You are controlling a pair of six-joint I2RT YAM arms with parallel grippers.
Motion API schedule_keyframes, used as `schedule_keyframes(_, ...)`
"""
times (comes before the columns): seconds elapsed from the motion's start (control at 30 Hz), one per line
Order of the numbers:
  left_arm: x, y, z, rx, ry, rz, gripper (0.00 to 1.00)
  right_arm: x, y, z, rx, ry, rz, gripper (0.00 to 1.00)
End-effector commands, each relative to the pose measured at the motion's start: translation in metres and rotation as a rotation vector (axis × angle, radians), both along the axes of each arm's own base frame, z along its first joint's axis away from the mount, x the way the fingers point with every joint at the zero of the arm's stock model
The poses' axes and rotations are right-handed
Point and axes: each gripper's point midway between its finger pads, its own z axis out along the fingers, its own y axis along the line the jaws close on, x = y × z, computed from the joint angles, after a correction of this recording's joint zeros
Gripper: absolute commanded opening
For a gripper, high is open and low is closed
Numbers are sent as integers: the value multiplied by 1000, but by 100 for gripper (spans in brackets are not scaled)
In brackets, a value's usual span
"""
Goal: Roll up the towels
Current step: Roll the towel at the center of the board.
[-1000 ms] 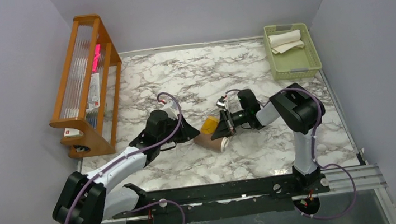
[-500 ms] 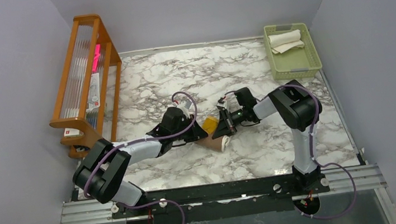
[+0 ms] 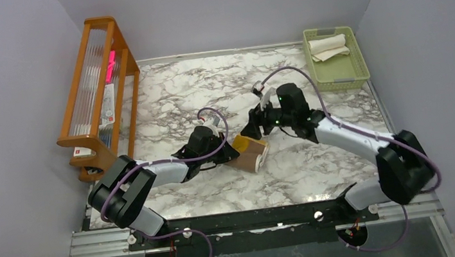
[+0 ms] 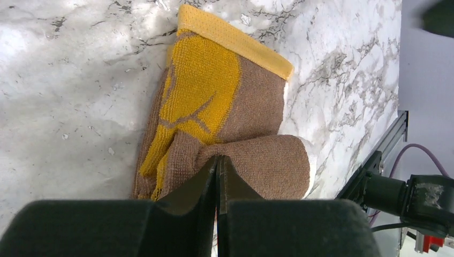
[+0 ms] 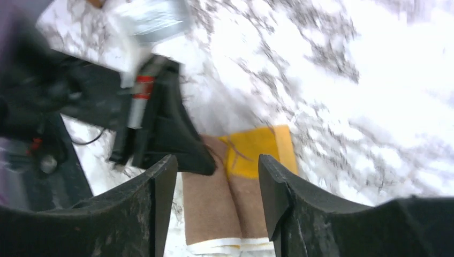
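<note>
two arms, two pincers, one bundle between them. in the top view the bundle sits at the centre of the marble table, made of one cloth: a brown towel with a large yellow pattern. the left wrist view shows the brown towel curled into a short roll at the lower middle of the frame, with its yellow part flat above the roll and one yellow hem along the top. one thin white edge shows at the roll's right end.

the left pincer lies low on the table at the bundle's left side. up close, the left pincer is clenched, its two tips pressed together on a puckered fold of the brown towel.

the right pincer hangs just above the bundle's upper edge. its own blurred view shows the right pincer released, two fingers spread wide with nothing between them.

in the upper right of the top view, one pale green basket holds cream-white cloth; whether that is one piece or two, i cannot tell. one wooden rack stands at the left.
</note>
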Motion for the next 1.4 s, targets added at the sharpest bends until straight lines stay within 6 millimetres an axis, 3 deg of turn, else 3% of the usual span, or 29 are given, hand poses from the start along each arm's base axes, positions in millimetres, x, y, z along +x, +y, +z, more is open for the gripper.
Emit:
schedule_keyframes(0.0, -17, 20, -39, 118, 83, 23, 6, -8, 2, 16, -223, -519, -7, 59)
schedule_keyframes(0.17, -19, 24, -42, 136, 85, 23, 6, -43, 6, -5, -271, -630, 163, 60)
schedule_keyframes(0.53, -19, 27, -41, 153, 77, 27, 6, -77, 16, -65, -521, -565, 429, 62)
schedule_keyframes(0.77, -18, 29, -36, 165, 62, 27, 6, -75, 13, -89, -600, -522, 430, 61)
schedule_keyframes(0.93, -16, 30, -33, 174, 58, 25, 6, -59, -5, -96, -715, -499, 321, 51)
schedule_keyframes(1.07, -3, 29, -19, 190, 17, 30, 6, -60, -12, -98, -734, -478, 298, 38)
schedule_keyframes(1.27, 45, 30, 9, 177, -53, 35, 9, -70, -10, -91, -676, -489, 326, 35)
schedule_keyframes(1.37, 58, 17, 16, 115, -53, -26, 11, -75, -7, -85, -636, -505, 341, 33)
